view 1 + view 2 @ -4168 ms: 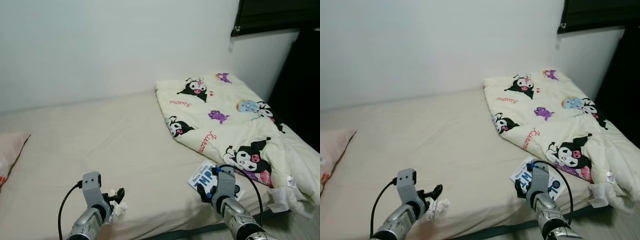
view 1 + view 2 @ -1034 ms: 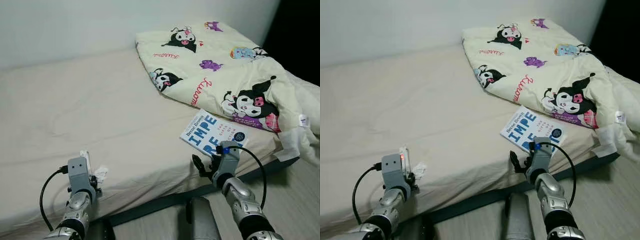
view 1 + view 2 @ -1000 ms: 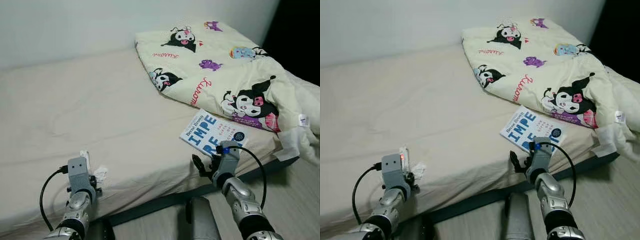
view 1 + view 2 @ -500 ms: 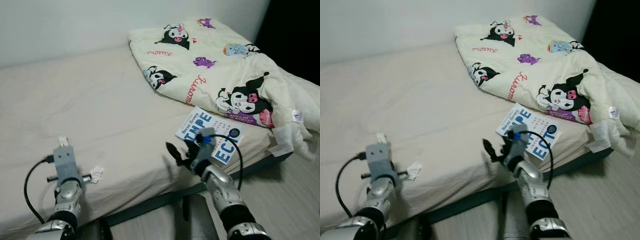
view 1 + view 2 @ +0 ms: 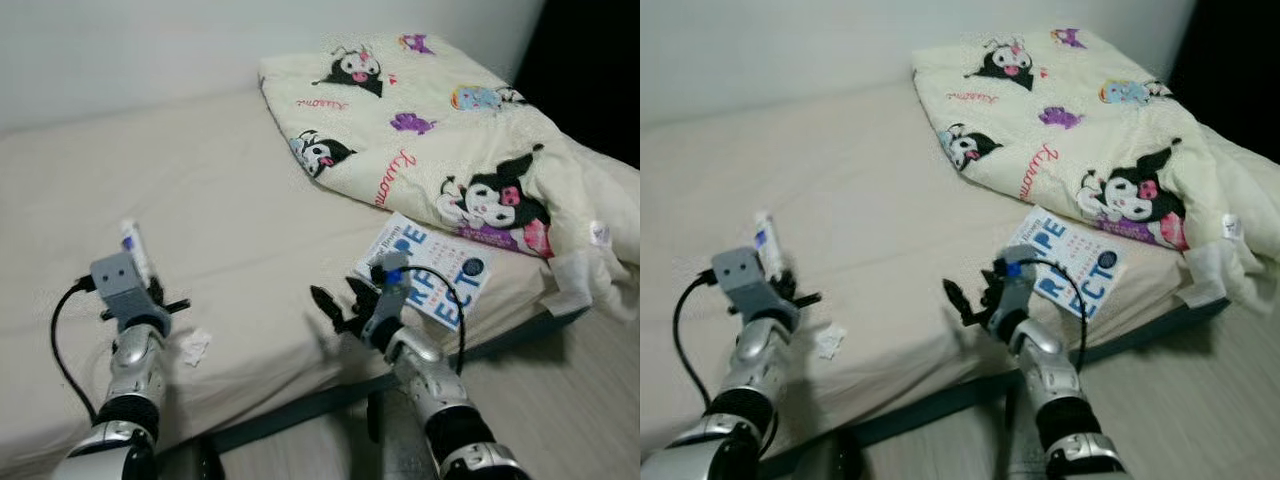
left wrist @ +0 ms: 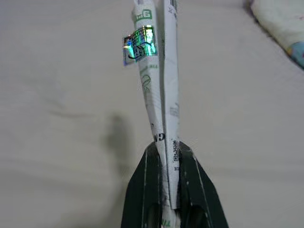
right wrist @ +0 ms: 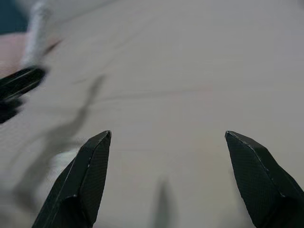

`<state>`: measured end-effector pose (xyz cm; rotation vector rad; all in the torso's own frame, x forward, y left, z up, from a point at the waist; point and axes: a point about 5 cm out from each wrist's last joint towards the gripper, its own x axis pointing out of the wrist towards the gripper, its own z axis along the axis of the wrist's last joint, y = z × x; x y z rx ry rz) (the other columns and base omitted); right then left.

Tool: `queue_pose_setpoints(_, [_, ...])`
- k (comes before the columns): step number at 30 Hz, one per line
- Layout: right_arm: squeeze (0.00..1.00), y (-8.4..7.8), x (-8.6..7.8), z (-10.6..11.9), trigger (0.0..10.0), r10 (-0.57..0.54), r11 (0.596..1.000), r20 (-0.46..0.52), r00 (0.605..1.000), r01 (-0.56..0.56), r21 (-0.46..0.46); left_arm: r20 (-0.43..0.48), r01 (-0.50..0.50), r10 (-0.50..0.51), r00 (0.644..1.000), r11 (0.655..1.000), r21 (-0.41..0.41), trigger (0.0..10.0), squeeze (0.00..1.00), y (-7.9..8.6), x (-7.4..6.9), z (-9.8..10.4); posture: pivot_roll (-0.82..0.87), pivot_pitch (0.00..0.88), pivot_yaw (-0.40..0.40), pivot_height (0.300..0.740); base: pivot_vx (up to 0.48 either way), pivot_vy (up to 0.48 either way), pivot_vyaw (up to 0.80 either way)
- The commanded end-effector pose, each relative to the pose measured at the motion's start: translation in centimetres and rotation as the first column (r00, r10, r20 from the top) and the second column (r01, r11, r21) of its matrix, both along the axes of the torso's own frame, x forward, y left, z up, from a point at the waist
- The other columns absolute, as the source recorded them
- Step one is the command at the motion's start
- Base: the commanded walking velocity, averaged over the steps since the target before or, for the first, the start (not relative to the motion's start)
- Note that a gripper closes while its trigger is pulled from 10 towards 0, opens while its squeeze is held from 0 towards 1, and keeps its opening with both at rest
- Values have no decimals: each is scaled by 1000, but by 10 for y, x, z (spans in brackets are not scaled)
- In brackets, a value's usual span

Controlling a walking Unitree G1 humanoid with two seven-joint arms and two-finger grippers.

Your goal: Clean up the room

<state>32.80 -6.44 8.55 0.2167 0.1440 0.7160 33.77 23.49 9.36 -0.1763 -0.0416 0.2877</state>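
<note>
Above the bed (image 5: 230,200), left end effector (image 6: 167,156) clamps upright wrapper (image 6: 156,71).

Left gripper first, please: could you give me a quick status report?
Left gripper shut on wrapper. Right gripper open over bed. Crumpled tissue near bed edge.

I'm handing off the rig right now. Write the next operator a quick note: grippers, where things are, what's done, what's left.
Left gripper: shut on a flat white wrapper, raised above the bed.
Right gripper: open, empty, low over the bed's front edge, pointing toward the left arm.
Crumpled tissue: on the sheet beside the left arm.
Book: near the front edge, against the cartoon blanket.
Done: wrapper picked up.
Left: bin the wrapper, collect tissue, book, blanket.
</note>
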Motion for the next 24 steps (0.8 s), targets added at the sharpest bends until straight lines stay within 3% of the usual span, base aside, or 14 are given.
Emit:
queue_pose_setpoints(1, [0,12,-3,-2,10000,56,998,1,998,-56,-14,-44,1,0,999,999,32,10000,0,5,-9,-11,-142,125,23,475,0,0,800])
queue_pose_setpoints(5, [0,20,-3,-1,10000,98,995,-7,995,-98,-9,-99,17,-11,995,998,56,10000,0,4,-19,-27,-138,124,21,475,0,0,800])
queue_pose_setpoints(24, [0,20,0,-12,10000,82,996,-82,993,-84,-22,-268,81,-61,961,995,62,10000,0,-10,-50,-71,-103,137,15,475,0,0,800])
